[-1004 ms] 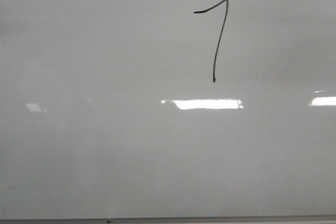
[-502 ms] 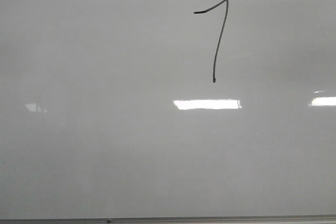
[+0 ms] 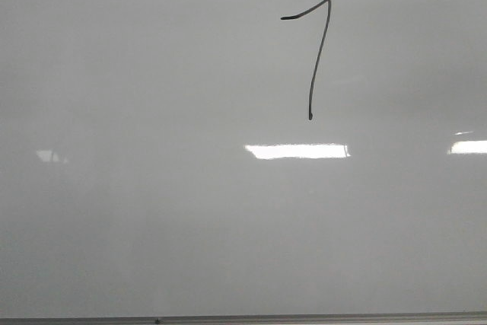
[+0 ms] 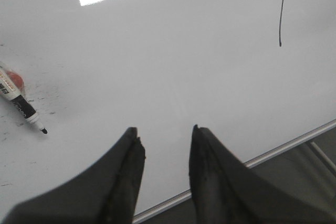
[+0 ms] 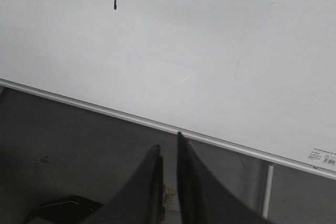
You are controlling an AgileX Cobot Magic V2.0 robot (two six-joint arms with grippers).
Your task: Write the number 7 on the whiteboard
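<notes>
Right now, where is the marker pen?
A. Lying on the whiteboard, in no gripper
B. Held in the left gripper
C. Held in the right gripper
A. The marker pen lies on the whiteboard, away from the empty left gripper; the right gripper holds nothing.

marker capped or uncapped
Uncapped: the marker lies flat on the whiteboard with its dark tip bare, and no cap shows. The left hand is open and apart from it.

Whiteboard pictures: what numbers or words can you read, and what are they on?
"7": the number 7, drawn in black on the whiteboard; it looks much like a 1.
Marker: print on its barrel, too blurred to read.
Sticker at the whiteboard's corner: tiny print, too small to read.
</notes>
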